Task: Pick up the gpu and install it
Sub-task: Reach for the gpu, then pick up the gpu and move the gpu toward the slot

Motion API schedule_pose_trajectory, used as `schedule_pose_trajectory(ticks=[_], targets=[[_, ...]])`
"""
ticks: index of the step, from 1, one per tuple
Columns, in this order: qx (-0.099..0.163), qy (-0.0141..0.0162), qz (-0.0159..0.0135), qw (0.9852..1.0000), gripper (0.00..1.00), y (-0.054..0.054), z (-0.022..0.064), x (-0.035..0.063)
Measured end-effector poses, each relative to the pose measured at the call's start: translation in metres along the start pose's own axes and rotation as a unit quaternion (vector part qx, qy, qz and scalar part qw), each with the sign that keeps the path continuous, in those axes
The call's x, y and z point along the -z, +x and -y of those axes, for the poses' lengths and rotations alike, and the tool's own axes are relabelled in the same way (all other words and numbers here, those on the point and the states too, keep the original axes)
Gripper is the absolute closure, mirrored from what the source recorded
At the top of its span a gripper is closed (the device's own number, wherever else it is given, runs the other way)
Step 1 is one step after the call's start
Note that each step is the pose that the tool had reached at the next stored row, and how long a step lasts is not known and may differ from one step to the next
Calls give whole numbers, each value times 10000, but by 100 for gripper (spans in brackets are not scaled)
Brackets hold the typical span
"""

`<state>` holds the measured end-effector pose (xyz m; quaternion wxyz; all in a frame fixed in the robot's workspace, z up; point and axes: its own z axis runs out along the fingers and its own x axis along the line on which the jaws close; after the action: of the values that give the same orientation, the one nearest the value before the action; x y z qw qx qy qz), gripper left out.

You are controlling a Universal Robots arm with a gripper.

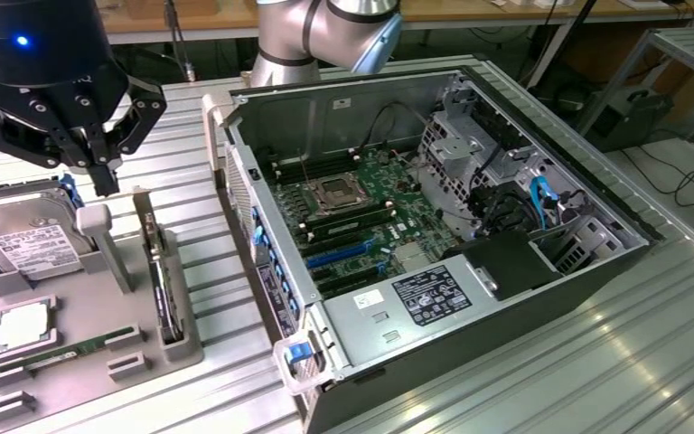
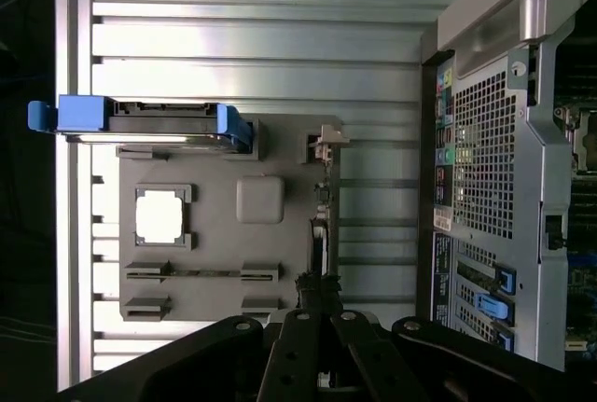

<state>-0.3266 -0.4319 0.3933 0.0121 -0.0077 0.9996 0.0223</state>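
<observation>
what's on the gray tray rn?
The tray holds a hard drive, a processor chip, a memory stick and the gpu, standing on edge. The gripper hangs above it; the tray under the hard drive is hidden.
</observation>
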Motion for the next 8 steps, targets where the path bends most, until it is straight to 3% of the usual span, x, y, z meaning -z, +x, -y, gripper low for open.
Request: schedule_pose_trajectory(ticks=[8], targets=[[0,0,0,10000,89,0,0,0]])
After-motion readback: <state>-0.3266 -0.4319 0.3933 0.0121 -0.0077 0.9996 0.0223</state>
